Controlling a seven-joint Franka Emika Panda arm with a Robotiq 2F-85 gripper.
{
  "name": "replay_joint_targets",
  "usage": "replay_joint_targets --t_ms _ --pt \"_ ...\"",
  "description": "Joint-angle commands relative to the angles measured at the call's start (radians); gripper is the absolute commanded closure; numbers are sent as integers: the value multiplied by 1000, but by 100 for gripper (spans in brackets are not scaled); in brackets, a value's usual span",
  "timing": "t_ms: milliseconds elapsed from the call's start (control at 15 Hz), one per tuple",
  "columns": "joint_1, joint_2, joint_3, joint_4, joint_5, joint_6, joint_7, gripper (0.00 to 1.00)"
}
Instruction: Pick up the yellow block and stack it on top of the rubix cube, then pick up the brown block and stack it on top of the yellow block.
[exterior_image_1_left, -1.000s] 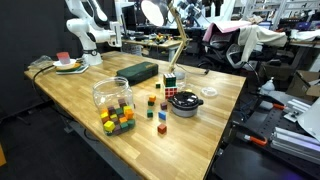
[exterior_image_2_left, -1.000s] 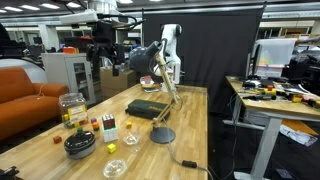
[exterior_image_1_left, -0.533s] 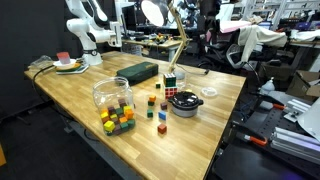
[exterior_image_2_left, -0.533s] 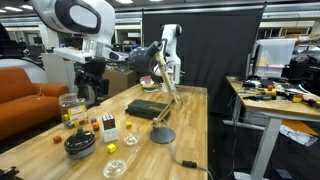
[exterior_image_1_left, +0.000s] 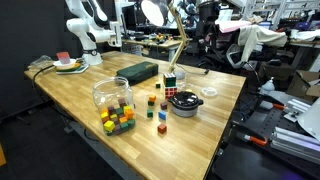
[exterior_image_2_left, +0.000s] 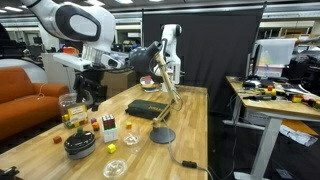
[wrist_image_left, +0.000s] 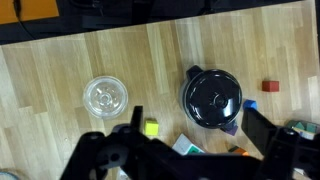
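The rubix cube (exterior_image_1_left: 171, 83) stands near the table's middle, next to a black bowl (exterior_image_1_left: 184, 102); it also shows in an exterior view (exterior_image_2_left: 108, 128). In the wrist view only a corner of the rubix cube (wrist_image_left: 186, 148) shows past the gripper body. The yellow block (wrist_image_left: 151, 128) lies on the wood just beside it and also shows in an exterior view (exterior_image_2_left: 112, 147). An orange-brown bit, probably the brown block (wrist_image_left: 236, 149), peeks out under the gripper. My gripper (wrist_image_left: 193, 116) is open and empty, high above the bowl, and shows in an exterior view (exterior_image_2_left: 90, 95).
A clear lid (wrist_image_left: 105, 97) lies by the yellow block. A red cube (wrist_image_left: 270, 86) and a blue cube (wrist_image_left: 250, 104) lie beside the bowl. A glass jar (exterior_image_1_left: 112, 93), a bunch of small coloured cubes (exterior_image_1_left: 117, 120), a dark box (exterior_image_1_left: 138, 71) and a desk lamp (exterior_image_2_left: 163, 135) stand on the table.
The arm has swung down and over the table. The gripper has dropped to above the bowl and blocks. Nothing on the table has moved.
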Motion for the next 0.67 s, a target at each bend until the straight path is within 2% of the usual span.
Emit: replay_joint_targets --t_ms 0,533,600 --pt "-9 12 13 5 -3 4 2 0" --pt "2 205 57 42 -66 38 -32 0" --pt "-2 172 59 17 -48 37 -10 0"
